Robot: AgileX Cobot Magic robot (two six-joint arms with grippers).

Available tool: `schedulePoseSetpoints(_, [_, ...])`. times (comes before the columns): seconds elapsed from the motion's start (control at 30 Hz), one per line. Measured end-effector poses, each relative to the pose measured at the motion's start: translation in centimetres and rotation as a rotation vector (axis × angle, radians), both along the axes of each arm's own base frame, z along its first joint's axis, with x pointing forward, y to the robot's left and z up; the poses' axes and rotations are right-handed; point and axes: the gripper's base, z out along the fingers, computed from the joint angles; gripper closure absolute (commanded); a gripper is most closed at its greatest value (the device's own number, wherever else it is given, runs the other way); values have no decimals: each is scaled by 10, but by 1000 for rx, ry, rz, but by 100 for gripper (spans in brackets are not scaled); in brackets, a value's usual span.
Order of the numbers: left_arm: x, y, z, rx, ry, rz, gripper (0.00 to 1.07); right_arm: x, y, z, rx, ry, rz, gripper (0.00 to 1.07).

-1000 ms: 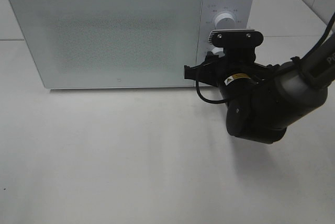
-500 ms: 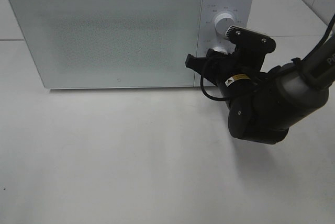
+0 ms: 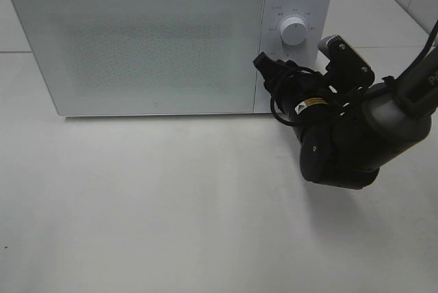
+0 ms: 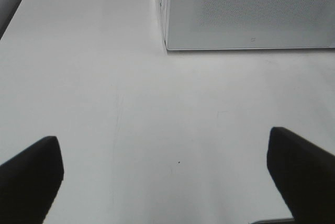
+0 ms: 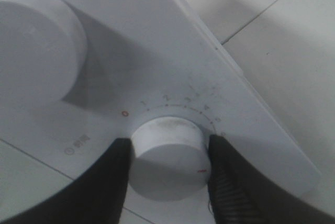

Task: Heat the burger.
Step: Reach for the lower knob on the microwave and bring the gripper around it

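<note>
In the high view you see the microwave [image 3: 137,40] at the back of the white surface [image 3: 171,204], door shut, its top corners cut off by the frame. There is broad bare room in front of it and out to the near edge of the view. The right arm [image 3: 356,142] reaches in from the right, and the right gripper [image 3: 286,68] sits against the control panel just below the upper knob [image 3: 293,31]. Its own bulk hides what it touches there. You cannot tell where the burger is: no view shows it, and the speckled door panel lets nothing through. In the left wrist view the left gripper [image 4: 162,137] hangs open above the surface, with its two dark fingers [image 4: 31,177] spread wide, nothing between them and both cut off by the frame. Open surface runs ahead of it to the microwave's lower front corner, and a seam marks a second panel beyond. In the right wrist view you get the contact. The right gripper is closed on the lower knob [image 5: 167,140], one finger [image 5: 104,182] pressed to each side. A red mark [image 5: 200,170] shows on the knob's rim. The numerals around the dial are readable only in part, the other print is too blurred to read, and the upper knob is cropped and soft.
</note>
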Motion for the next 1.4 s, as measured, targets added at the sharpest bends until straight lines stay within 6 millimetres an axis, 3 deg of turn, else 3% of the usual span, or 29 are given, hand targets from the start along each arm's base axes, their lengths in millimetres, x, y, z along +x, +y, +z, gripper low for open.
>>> schedulePoseSetpoints(0.67, [0,0,0,0,0,0,9,0,0,0,469,-3,-44,103])
schedulePoseSetpoints(1.4, [0,0,0,0,0,0,9,0,-1,0,687,-8,-81,103])
